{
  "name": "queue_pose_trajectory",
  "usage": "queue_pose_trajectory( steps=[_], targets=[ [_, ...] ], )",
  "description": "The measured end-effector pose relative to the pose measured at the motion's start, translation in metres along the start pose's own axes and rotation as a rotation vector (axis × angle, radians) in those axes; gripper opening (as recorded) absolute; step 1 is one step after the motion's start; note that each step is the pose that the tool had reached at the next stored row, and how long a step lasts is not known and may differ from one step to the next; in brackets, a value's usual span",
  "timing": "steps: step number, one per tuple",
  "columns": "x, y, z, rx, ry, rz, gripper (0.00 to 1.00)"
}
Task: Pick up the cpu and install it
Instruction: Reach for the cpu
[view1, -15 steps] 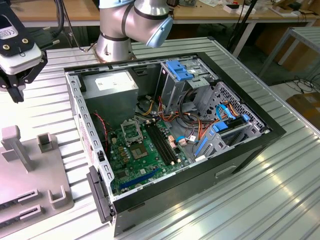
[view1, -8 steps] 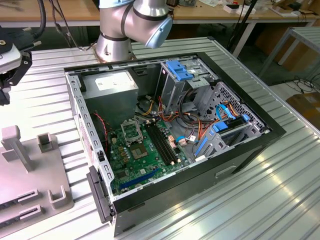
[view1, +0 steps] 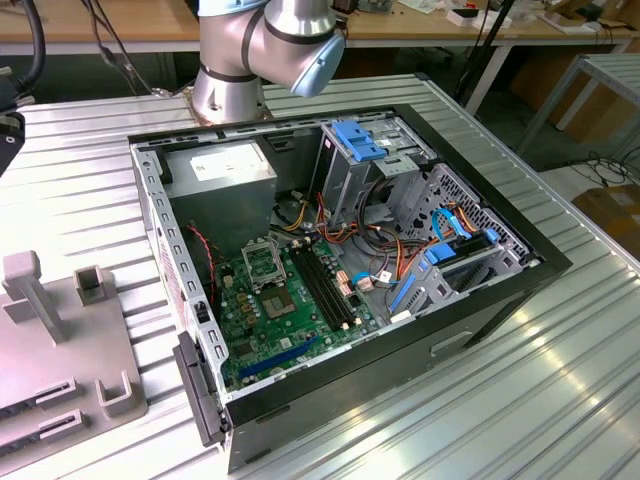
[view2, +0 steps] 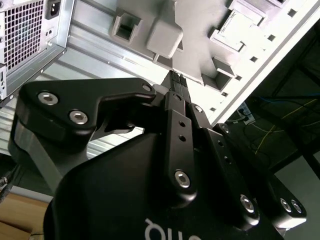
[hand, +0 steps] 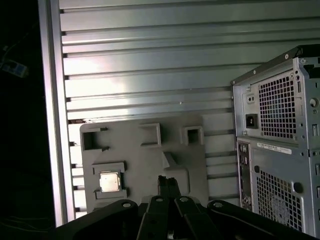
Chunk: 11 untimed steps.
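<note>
Closest to the lens in both wrist views is the black gripper (hand: 168, 181) (view2: 174, 80), its jaws pressed together on nothing and hanging above the grey fixture plate (hand: 145, 156) (view2: 200, 30). Just beyond the fingertips in the first wrist view, the cpu (hand: 110, 181) lies flat, silver face up, in a shallow framed pocket of that plate. It is a little aside from the line of the fingers and untouched, so the pick has not begun. I judge the chip light, thin and rigid. Its smooth metal lid is likely slippery and its underside delicate, so the sound hold is a gentle pinch across two opposite edges. It should be kept level, with no pressure on the face. Whether the pocket's lips leave the fingers room on every side I cannot tell. The plate rests on the ribbed aluminium table (hand: 150, 50) (view1: 560, 380), at the exterior view's left of the open computer case (view1: 450, 340) (hand: 280, 150) and well apart from it. Farther in, inside the case, the green motherboard (view1: 290, 325) carries the socket (view1: 262, 265) in its silver frame, with no pale chip visible on it. At the far side of the table stands the arm (view1: 265, 45), its base behind the case.
</note>
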<state>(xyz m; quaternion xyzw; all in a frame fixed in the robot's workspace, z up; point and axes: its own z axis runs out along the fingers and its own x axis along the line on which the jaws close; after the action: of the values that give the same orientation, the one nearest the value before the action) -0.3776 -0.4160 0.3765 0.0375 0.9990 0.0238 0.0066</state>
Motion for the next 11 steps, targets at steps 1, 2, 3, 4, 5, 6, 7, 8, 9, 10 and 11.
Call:
queue_pose_trajectory(
  steps=[1, 2, 3, 4, 5, 6, 7, 8, 9, 10, 11],
  targets=[
    [0.0004, 0.0000, 0.0001, 0.0003, 0.0000, 0.000, 0.11],
    [0.0011, 0.0000, 0.0002, 0.0006, 0.0000, 0.000, 0.11],
    [0.0020, -0.0001, 0.0002, 0.0008, 0.0001, 0.000, 0.11],
    [0.0036, -0.0003, 0.0003, 0.0008, -0.0001, 0.000, 0.11],
    [0.0046, -0.0003, 0.0003, 0.0008, -0.0001, 0.000, 0.11],
    [0.0061, -0.0004, 0.0003, 0.0008, 0.0000, 0.000, 0.11],
    [0.0078, -0.0006, 0.0003, 0.0008, 0.0000, 0.000, 0.11],
    [0.0097, -0.0007, 0.0003, 0.0008, 0.0000, 0.000, 0.11],
    [0.0110, -0.0008, 0.0003, 0.0008, 0.0000, 0.000, 0.11],
    [0.0132, -0.0009, 0.0004, 0.0009, 0.0000, 0.000, 0.11],
    [0.0167, -0.0011, 0.0003, 0.0010, -0.0002, 0.000, 0.11]
  ],
)
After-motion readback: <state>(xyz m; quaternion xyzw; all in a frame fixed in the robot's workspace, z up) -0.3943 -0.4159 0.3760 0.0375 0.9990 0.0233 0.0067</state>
